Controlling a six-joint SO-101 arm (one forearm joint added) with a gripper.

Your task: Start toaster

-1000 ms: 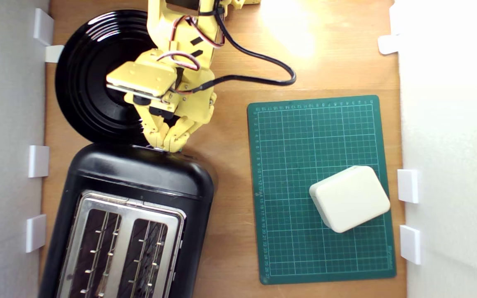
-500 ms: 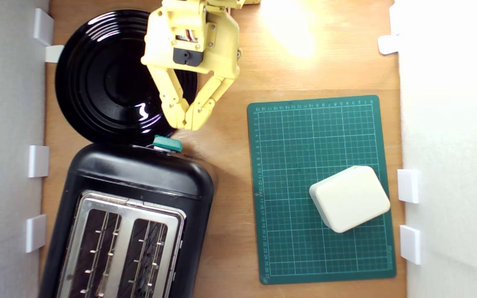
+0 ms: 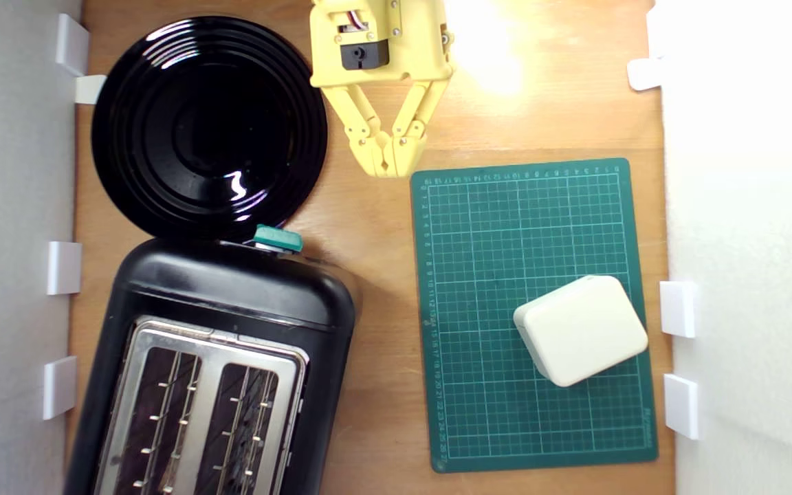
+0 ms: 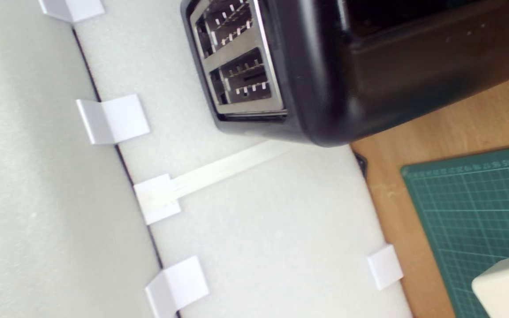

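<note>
Since the earlier frame the yellow gripper [image 3: 388, 167] has drawn away toward 1 o'clock, off the black plate [image 3: 162, 130], and now hangs over bare wood, fingertips pressed together, holding nothing. At 7 o'clock in the exterior view sits the toaster [image 3: 231, 295], its long axis running roughly 12 to 6, teal lever [image 3: 278, 238] at the 12 o'clock end, unmoved. On the green cutting mat [image 3: 492, 227] a cream box [image 3: 580, 330] lies unchanged.
</note>
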